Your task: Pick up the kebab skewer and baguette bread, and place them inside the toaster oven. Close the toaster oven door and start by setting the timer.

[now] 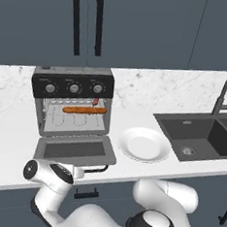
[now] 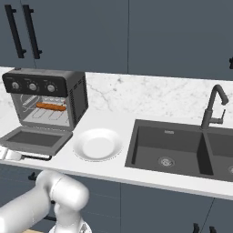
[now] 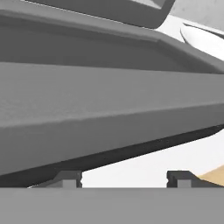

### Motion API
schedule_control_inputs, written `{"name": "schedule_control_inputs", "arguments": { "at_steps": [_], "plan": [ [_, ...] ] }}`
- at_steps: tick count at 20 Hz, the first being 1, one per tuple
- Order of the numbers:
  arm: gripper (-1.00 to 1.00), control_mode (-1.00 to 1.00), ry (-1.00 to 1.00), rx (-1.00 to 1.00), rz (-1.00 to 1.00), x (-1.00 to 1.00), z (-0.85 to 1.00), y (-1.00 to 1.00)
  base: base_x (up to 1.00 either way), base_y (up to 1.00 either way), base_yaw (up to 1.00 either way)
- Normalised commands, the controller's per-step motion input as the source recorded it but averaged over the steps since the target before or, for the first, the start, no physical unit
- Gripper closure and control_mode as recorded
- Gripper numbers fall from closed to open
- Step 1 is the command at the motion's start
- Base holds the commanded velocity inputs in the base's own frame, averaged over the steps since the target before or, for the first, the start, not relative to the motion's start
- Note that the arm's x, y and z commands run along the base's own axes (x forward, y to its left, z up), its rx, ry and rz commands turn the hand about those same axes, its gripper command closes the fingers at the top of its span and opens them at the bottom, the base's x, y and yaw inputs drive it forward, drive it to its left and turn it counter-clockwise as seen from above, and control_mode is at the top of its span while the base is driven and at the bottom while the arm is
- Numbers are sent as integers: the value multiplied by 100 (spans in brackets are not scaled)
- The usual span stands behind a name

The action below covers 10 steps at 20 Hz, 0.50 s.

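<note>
- Hand view looks from just below and in front at the dark grey drop-down toaster oven door (image 3: 109, 100), whose underside runs across the picture as a long slanted slab; the two dark tips of the gripper (image 3: 124, 179) stand apart, with nothing between them.
- Left base view puts the arm's hand at the front edge of the white marble desk (image 1: 134, 117), beside the door's black bar handle (image 1: 95, 170). The door (image 1: 75, 151) lies flat open, and its long edge runs left to right. The door lies above and ahead of the jaws, so I judge closing it calls for a lift from beneath the front lip.
- The boxy dark grey toaster oven (image 1: 71, 104) already holds the orange-brown sausage-like baguette bread (image 1: 84, 110) lengthwise on the wire rack, and the thin kebab skewer with reddish chunks (image 1: 95, 102) sits just behind it.
- Three round silver knobs (image 1: 74, 88) sit on the black top panel; no lettering or brand can be read.
- A round white plate (image 1: 144, 145) rests on the desk between oven and dark sink (image 1: 201, 135).
</note>
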Motion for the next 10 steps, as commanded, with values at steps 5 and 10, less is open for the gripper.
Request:
{"name": "schedule_control_inputs", "arguments": {
  "at_steps": [5, 10],
  "plan": [
    [-100, -100, -15, 11, 0, 87, 18, -87, 0, 0, 0],
    [-100, -100, -7, 7, 0, 92, 49, -72, 0, 0, 0]
  ]
}}
